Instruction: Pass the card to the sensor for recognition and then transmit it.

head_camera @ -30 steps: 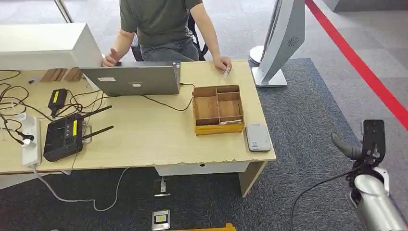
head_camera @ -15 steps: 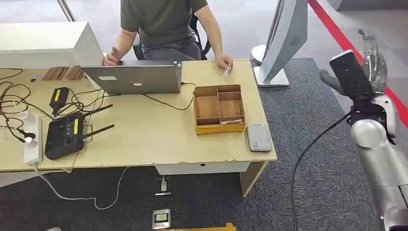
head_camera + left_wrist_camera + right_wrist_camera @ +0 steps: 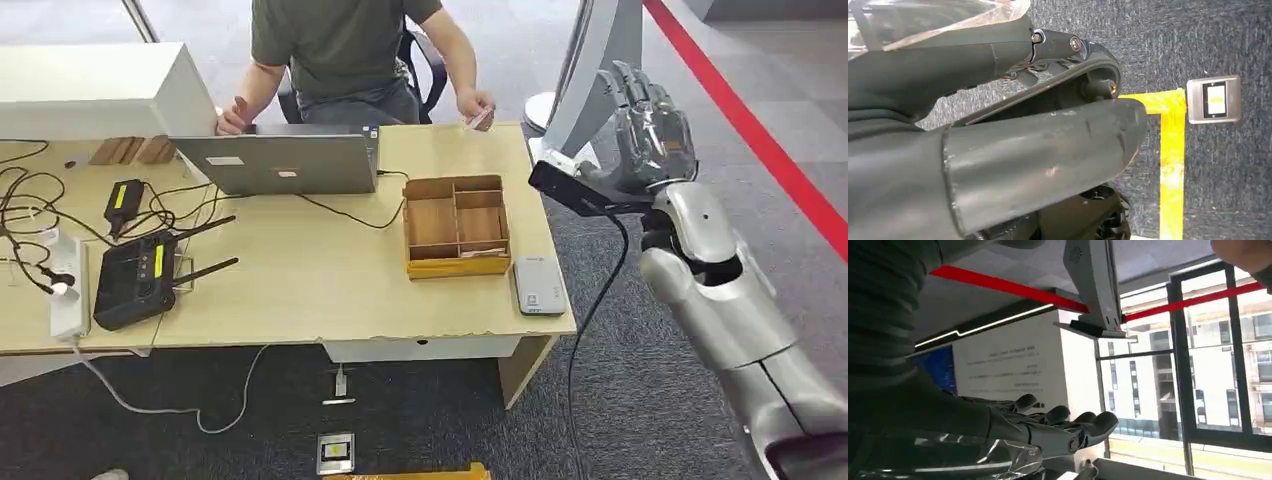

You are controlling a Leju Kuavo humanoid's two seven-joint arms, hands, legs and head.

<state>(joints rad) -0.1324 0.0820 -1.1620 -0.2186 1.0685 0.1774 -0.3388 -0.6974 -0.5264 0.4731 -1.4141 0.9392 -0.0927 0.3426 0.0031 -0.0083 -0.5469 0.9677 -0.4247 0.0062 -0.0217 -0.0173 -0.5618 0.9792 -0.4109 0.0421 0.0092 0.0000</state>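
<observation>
The right hand [image 3: 645,125] hung empty, fingers spread. Beyond its fingertips, a person's hand [image 3: 474,104] held the card [image 3: 481,120]. The left hand's [image 3: 998,150] state could not be told.

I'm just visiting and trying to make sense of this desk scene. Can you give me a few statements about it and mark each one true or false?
1. The robot's right hand is raised beside the desk, fingers apart, holding nothing. True.
2. The card is in the robot's hand. False: the person's hand holds it above the far edge of the desk.
3. The grey card reader lies near the wooden tray, by the desk's front corner. True.
4. The wooden tray is full of cards. False: its compartments look nearly empty.
5. The laptop lies on the floor. False: it stands on the desk.
</observation>
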